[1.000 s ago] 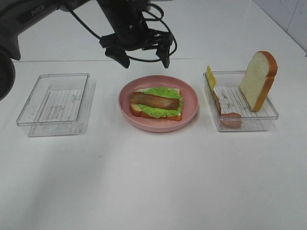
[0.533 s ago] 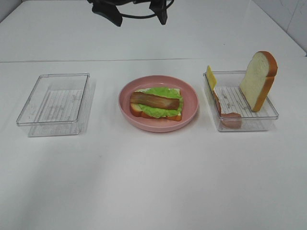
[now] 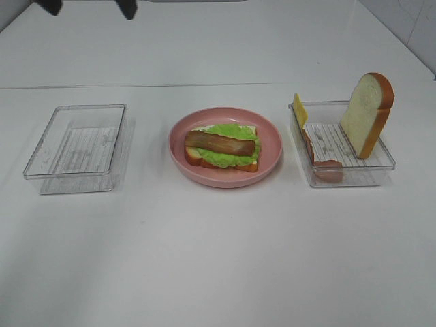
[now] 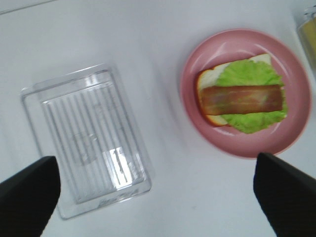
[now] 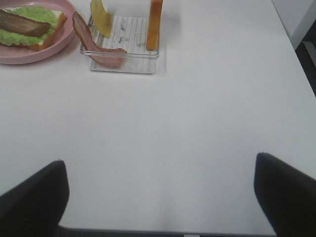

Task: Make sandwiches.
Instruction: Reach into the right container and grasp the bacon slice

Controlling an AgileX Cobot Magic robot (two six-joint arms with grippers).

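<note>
An open-faced sandwich (image 3: 221, 146) lies on the pink plate (image 3: 272, 146): one bread slice, green lettuce and a brown bacon strip on top. The left wrist view shows it from above (image 4: 242, 98), and it also sits at the edge of the right wrist view (image 5: 29, 27). My left gripper (image 3: 87, 7) is open and empty, high at the far left, with only its fingertips in the exterior view. My right gripper (image 5: 158, 168) is open over bare table, nearer than the right tray. A second bread slice (image 3: 368, 112) stands upright in that tray.
The clear right tray (image 3: 351, 174) also holds a yellow cheese square (image 3: 300, 109) leaning at its far left corner and a bacon strip (image 3: 320, 160) along its left side. An empty clear tray (image 3: 78, 146) sits left of the plate. The table's right edge (image 5: 291, 49) is close.
My left gripper has pulled back from above the plate, rising and moving left toward the far left corner. The sandwich, plate and trays have not moved.
</note>
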